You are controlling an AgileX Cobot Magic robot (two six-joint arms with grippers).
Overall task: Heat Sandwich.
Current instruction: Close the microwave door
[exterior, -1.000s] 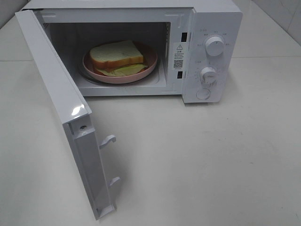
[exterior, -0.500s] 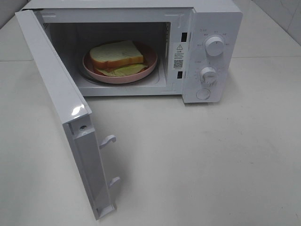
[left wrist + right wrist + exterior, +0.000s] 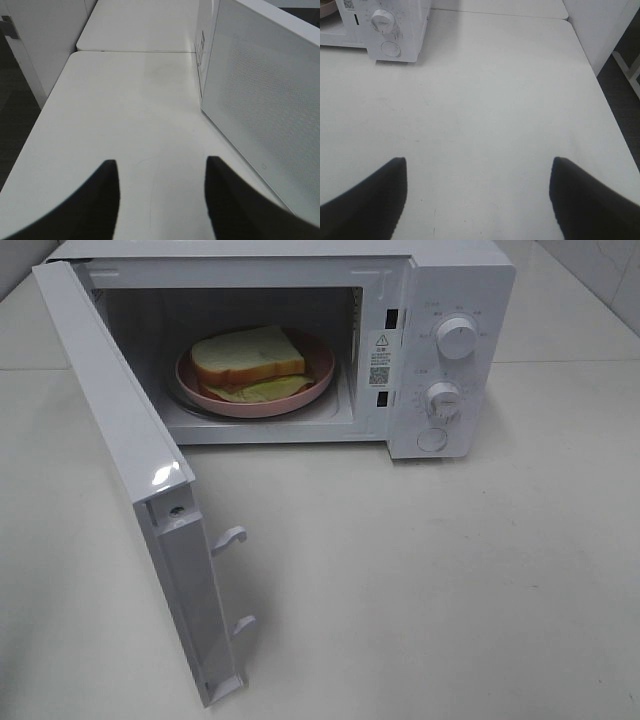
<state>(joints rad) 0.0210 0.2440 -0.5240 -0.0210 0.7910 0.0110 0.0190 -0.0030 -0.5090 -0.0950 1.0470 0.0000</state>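
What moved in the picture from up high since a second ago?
Nothing moved that can be seen. The sandwich lies on the pink plate inside the microwave, just as before, and the door is swung wide open, as it was. No arm shows in the high view, then or now.

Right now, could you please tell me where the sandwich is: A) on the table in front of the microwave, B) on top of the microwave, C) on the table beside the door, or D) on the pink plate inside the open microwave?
D: the sandwich sits on the pink plate inside the microwave, whose door stands wide open.
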